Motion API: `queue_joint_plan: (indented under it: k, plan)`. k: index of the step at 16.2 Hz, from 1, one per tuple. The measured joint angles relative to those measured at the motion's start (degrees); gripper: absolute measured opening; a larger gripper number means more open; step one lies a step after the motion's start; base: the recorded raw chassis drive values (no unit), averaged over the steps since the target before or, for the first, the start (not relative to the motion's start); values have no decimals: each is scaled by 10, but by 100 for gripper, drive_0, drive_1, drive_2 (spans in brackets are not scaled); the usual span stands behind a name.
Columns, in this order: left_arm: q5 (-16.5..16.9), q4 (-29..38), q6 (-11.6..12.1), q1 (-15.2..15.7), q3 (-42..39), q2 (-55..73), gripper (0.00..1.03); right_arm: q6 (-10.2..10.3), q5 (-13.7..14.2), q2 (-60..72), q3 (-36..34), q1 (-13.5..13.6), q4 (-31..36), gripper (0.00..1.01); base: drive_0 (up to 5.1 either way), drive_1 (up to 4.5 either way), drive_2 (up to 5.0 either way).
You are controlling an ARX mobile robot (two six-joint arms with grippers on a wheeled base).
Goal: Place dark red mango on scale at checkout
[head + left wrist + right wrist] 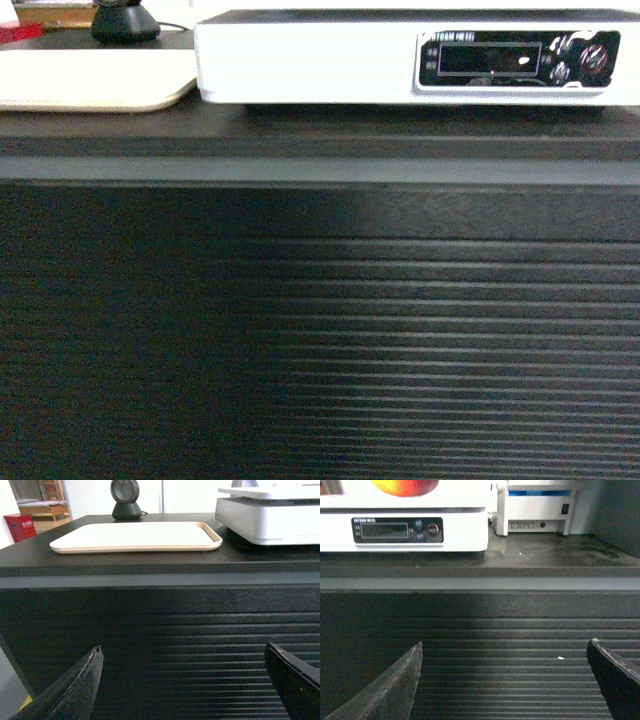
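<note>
The dark red mango (404,486) rests on top of the white scale (405,522), only its lower red-and-yellow part showing at the top edge of the right wrist view. The scale (400,60) stands on the black checkout (320,150) at the upper right of the head view, and its corner (270,517) shows in the left wrist view. My right gripper (504,652) is open and empty, low in front of the checkout's ribbed front (485,650). My left gripper (184,652) is open and empty too, facing the same ribbed front. Neither gripper shows in the head view.
A flat beige tray (135,536) lies on the counter left of the scale, with a black round-based stand (126,502) behind it. A white printer-like box (535,507) stands right of the scale. A red box (20,526) sits in the far left background.
</note>
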Motion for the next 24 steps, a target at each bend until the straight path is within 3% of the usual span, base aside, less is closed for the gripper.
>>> queue_joint_plan:
  k: [24]
  plan:
    - [0,-1,0,0,0,0,98,0,0,0,0,0,-1,98,0,0,0]
